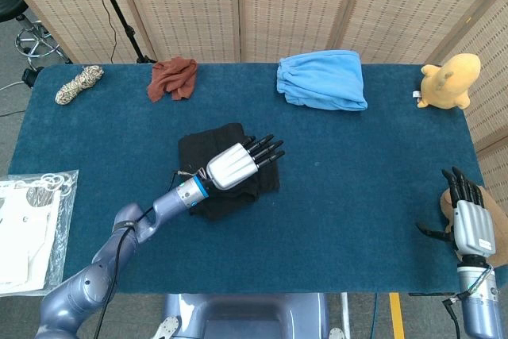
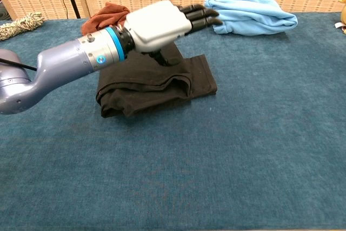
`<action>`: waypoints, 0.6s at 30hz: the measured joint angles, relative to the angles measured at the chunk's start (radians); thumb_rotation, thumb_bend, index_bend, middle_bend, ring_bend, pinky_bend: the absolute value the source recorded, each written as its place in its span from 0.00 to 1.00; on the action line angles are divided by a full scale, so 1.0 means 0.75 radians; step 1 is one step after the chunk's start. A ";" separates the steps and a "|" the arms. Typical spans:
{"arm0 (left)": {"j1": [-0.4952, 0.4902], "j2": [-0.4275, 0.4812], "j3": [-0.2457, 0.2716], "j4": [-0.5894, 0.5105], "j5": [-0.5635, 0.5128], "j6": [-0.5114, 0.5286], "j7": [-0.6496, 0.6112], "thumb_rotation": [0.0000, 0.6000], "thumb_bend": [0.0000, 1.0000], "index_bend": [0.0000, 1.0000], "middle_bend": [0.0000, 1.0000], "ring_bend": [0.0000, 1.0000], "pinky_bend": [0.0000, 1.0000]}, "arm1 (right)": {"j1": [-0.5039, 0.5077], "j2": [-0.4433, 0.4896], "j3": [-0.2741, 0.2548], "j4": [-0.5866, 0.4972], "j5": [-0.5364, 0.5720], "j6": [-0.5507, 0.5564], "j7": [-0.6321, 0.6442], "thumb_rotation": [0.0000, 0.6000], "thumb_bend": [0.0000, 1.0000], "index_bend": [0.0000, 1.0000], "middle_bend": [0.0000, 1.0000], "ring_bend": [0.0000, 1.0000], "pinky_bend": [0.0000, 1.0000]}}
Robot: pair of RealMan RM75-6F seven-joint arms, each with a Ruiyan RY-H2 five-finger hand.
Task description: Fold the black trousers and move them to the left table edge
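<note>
The black trousers (image 1: 208,148) (image 2: 162,83) lie folded in a thick bundle near the middle of the blue table, a little left of centre. My left hand (image 1: 238,163) (image 2: 165,21) hovers above the bundle with its fingers stretched out flat and holds nothing. My right hand (image 1: 470,216) stands at the table's right front edge, fingers straight and apart, holding nothing; the chest view does not show it.
Along the far edge lie a rope bundle (image 1: 78,83), a rust-red cloth (image 1: 173,77) (image 2: 106,15), a light blue garment (image 1: 321,78) (image 2: 250,14) and a yellow plush toy (image 1: 449,80). A clear plastic bag (image 1: 28,224) hangs off the left table edge.
</note>
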 measured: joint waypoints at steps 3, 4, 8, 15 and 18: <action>0.023 0.044 -0.014 -0.023 -0.011 0.088 -0.064 1.00 0.27 0.00 0.00 0.00 0.28 | 0.000 -0.001 -0.002 -0.004 -0.003 0.002 -0.003 1.00 0.00 0.06 0.00 0.00 0.03; 0.037 0.065 -0.015 -0.033 -0.011 0.121 -0.086 1.00 0.27 0.00 0.00 0.01 0.28 | -0.001 -0.001 -0.003 -0.007 -0.005 0.004 -0.005 1.00 0.00 0.06 0.00 0.00 0.03; 0.149 0.179 0.002 -0.076 -0.002 0.273 -0.181 1.00 0.27 0.03 0.01 0.10 0.28 | -0.003 -0.002 -0.007 -0.015 -0.010 0.010 -0.014 1.00 0.00 0.06 0.00 0.00 0.03; 0.379 0.300 0.078 -0.071 0.034 0.382 -0.306 1.00 0.27 0.33 0.25 0.29 0.39 | 0.002 -0.012 -0.014 -0.015 -0.014 0.001 -0.030 1.00 0.00 0.06 0.00 0.00 0.03; 0.462 0.323 0.111 -0.028 0.051 0.399 -0.344 1.00 0.27 0.37 0.28 0.31 0.40 | 0.007 -0.019 -0.018 -0.012 -0.015 -0.006 -0.036 1.00 0.00 0.06 0.00 0.00 0.03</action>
